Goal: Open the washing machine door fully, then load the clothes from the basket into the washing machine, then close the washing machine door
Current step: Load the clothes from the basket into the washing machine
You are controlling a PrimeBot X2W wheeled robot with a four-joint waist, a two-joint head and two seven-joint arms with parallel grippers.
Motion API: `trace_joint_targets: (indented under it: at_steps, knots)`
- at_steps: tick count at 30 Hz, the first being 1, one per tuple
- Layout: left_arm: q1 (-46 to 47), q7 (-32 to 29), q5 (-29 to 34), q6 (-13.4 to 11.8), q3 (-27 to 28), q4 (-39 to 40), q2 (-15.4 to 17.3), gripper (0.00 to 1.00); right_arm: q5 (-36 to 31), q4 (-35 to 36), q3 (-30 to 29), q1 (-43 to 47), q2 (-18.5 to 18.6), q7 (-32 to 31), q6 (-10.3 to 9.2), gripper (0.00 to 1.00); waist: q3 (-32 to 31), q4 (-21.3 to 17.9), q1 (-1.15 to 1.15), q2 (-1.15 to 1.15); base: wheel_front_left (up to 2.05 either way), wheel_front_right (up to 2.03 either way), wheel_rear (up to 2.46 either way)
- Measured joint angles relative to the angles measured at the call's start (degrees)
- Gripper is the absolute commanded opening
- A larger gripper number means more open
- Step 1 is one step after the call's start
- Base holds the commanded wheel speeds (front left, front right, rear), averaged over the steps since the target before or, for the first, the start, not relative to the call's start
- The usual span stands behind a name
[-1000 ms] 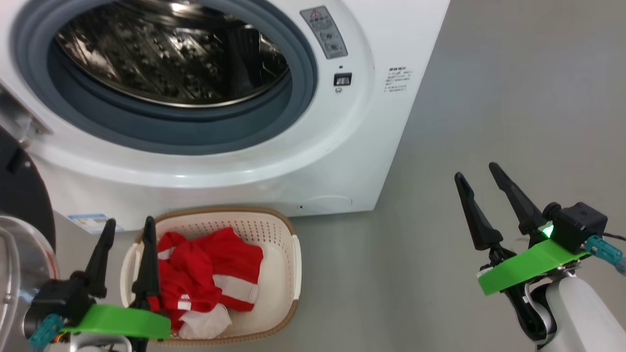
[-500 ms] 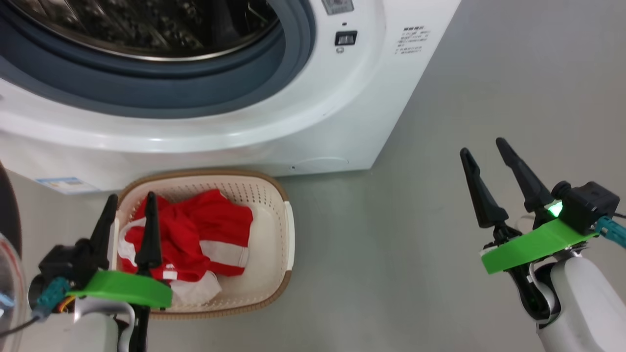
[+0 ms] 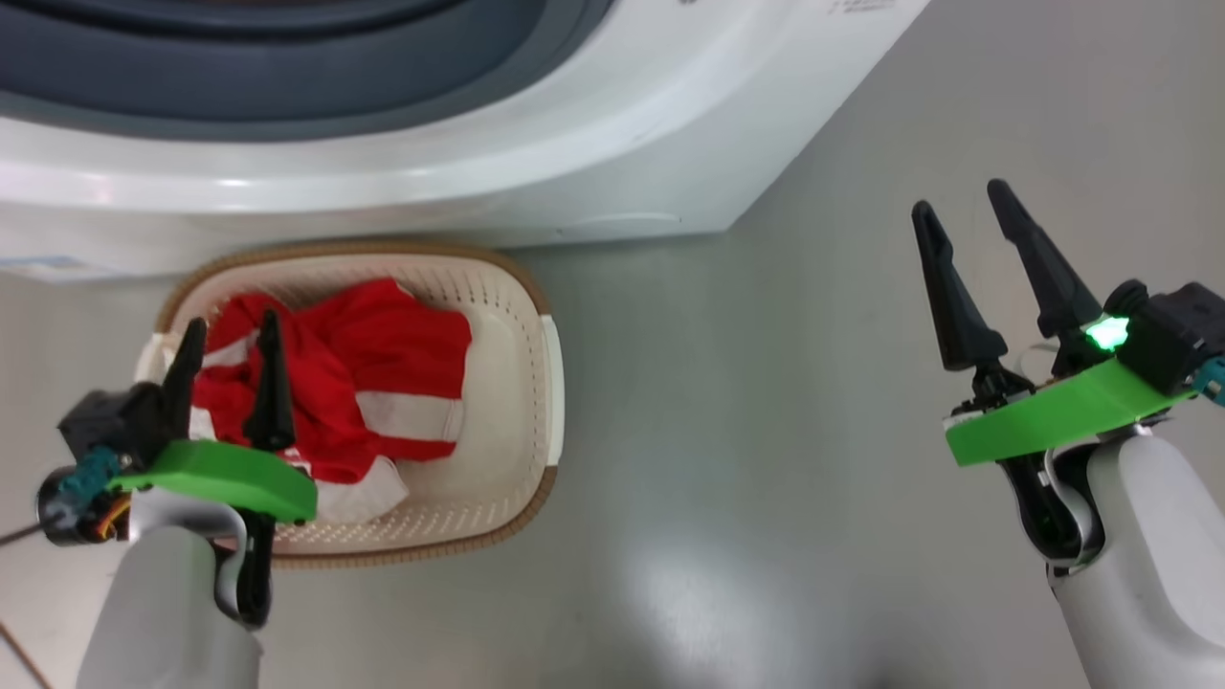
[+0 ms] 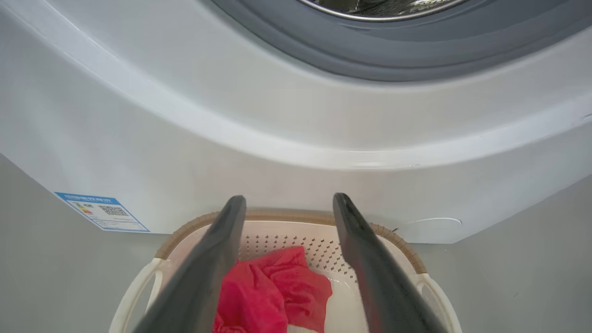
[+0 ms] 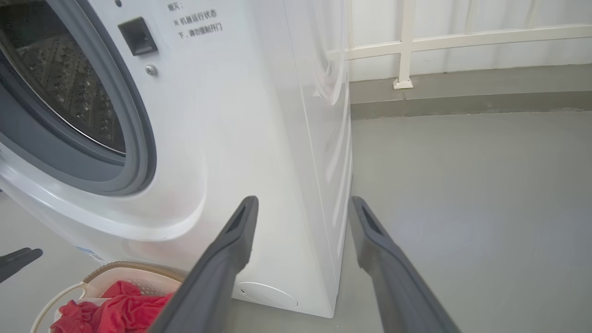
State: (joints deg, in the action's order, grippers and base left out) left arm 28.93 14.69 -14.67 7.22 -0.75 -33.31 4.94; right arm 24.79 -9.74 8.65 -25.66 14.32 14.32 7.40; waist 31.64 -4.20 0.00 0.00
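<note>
A blue-edged sticker [image 4: 101,212] sits low on the left of the washing machine [image 3: 612,163] front. It carries a QR code and a small coloured scale, but its print is too small to read. In the right wrist view, two lines of Chinese characters [image 5: 196,23] stand on the right of the front panel, beside a dark latch slot [image 5: 137,36]; they are too fine to read with confidence. A round service flap [image 5: 267,294] is low on the right corner.

The top of the head view cuts the machine off, leaving a strip of the grey gasket [image 4: 416,60]. The steel drum [image 5: 60,83] shows in part, its mouth uncovered.

The basket [image 3: 536,383] stands on the grey floor [image 3: 766,431], just in front of the machine and left of centre. The clothes [image 3: 383,364], red with white panels, lie in it. The left arm's green mount hides their near left part.

The left gripper [image 3: 233,322] hangs over the left of the basket, fingers spread and gripping nothing. The right gripper [image 3: 962,206] is well off to the right over bare floor, also spread and empty. A white railing [image 5: 407,41] runs along the far wall behind the machine.
</note>
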Motion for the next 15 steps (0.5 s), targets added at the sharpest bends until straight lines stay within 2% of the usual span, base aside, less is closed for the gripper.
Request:
trace_joint_targets:
  at_steps: [8, 15]
  knots:
    - [7.3, 0.0, 0.7, 0.0, 1.0, -11.8, 1.3, 1.0, 0.1, 0.8, 0.0, -3.0, -0.6, 0.0, 0.0, 1.0, 6.0, -0.5, 0.0, 0.0, 0.0, 0.0, 0.0]
    - [13.0, 0.0, 1.6, 0.0, 1.1, -19.1, 2.1, 1.0, 0.1, 1.4, 0.0, -5.0, -1.2, 0.4, 0.0, 1.0, 10.4, -1.3, 0.0, 0.0, 0.0, 0.0, 0.0]
